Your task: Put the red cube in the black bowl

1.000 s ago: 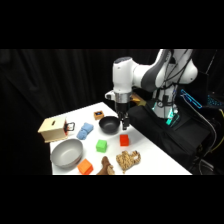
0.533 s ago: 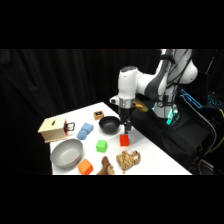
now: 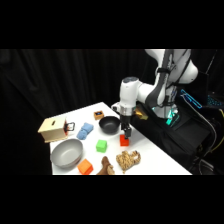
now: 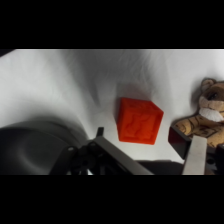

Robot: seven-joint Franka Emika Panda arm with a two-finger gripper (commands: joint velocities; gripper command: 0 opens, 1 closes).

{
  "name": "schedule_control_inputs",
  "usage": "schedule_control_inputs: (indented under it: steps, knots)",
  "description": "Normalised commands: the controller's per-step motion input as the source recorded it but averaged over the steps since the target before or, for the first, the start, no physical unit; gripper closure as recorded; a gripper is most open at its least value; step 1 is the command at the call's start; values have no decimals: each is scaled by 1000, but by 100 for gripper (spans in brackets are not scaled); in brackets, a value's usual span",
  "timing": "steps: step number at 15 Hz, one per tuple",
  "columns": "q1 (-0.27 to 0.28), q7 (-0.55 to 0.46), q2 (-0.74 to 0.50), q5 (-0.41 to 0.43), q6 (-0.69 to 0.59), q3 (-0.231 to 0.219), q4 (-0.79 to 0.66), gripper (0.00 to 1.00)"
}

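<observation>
Jaws spread, gripper empty over the red cube; off-centre descent could nudge it toward the teddy bear.

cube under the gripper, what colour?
Red cube, embossed top face; clearest in the wrist view.

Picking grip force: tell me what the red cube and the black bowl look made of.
The red cube: likely painted wood or hard plastic; matte faces, crisp edges, a pattern pressed into one face. The black bowl: probably glazed ceramic or plastic; smooth dark surface with a faint sheen along its rim.
</observation>
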Motion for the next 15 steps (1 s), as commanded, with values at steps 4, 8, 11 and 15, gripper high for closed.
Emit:
schedule_control_inputs:
  steps: [4, 8, 11, 15]
  knots:
    - [386, 294, 241, -135, 184, -320, 151, 0]
    - [398, 264, 168, -83, 82, -252, 185, 0]
    - [288, 235, 249, -100, 80, -233, 183, 0]
    - [166, 142, 208, -54, 91, -215, 112, 0]
